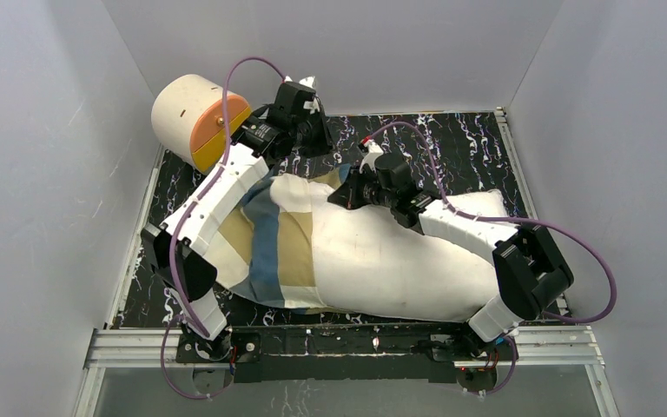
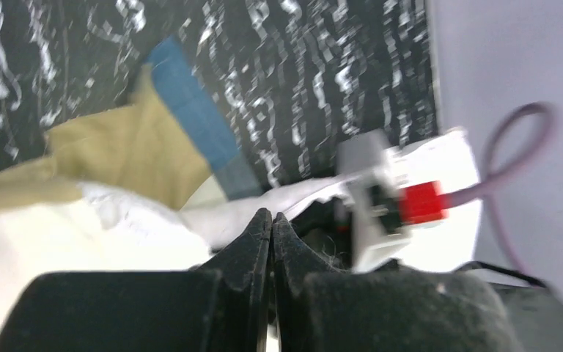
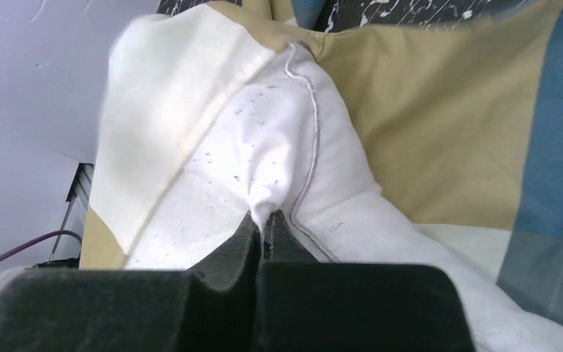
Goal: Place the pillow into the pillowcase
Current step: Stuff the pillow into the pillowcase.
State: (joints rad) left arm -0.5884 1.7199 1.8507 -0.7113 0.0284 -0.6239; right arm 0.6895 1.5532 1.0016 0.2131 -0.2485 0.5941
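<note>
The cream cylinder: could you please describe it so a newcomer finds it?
Look to the black marbled table's far left corner. There lies a cream cylinder with an orange end, the only round thing near the white pillow and pillowcase.

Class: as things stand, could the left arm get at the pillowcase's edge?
Probably yes: the pillowcase edge lies uncovered just ahead and left of its shut jaws, with nothing across the way; they would need to open first.

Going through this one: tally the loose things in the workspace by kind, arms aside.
white pillow: 1
blue-tan-cream pillowcase: 1
cream-and-orange cylinder: 1
Total: 3
</note>
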